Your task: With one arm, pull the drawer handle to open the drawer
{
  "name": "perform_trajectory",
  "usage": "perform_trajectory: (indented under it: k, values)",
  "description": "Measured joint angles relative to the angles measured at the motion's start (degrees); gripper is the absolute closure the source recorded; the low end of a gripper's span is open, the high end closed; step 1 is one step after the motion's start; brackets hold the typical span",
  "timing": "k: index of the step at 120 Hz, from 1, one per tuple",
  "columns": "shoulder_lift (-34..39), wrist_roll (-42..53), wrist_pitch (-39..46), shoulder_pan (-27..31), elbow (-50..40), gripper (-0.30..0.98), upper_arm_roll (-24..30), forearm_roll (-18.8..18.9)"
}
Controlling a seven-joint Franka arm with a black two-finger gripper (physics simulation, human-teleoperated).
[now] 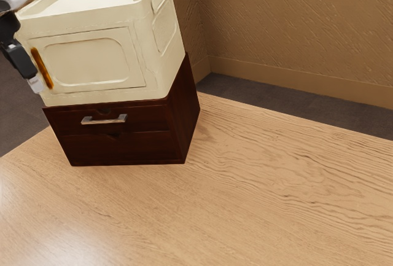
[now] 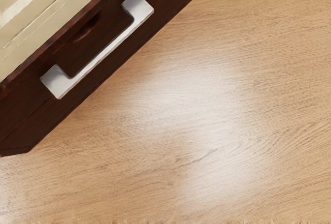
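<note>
1 silver handle, drawer shut
Squared metal bar on dark-brown front, below gripper and toward exterior view's right, not touching; can't tell if gripper's clenched or released. 1 cabinet, 1 cream box

Drawer unit stands on table, exterior view's nine o'clock; container on top; wall seemingly beyond table, toward one o'clock.

Warm light, broad white glare on the tabletop — soft-edged, a bright gleam along the metal handle
</note>
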State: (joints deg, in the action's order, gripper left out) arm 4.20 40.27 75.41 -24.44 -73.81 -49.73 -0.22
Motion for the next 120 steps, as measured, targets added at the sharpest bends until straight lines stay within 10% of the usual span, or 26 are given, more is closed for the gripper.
perform_trajectory:
  k: [24,52,64,120]
  values:
    - [0.32,8.23,0.30,-4.58,0.53,0.00,2.67,4.77]
    - [18.03,14.64,-0.97,12.51,-12.02,0.00,22.21,5.54]
    - [25.96,15.96,-0.57,16.84,-21.85,0.00,28.33,11.30]
    - [18.16,22.90,14.39,14.77,-31.67,0.00,21.00,17.10]
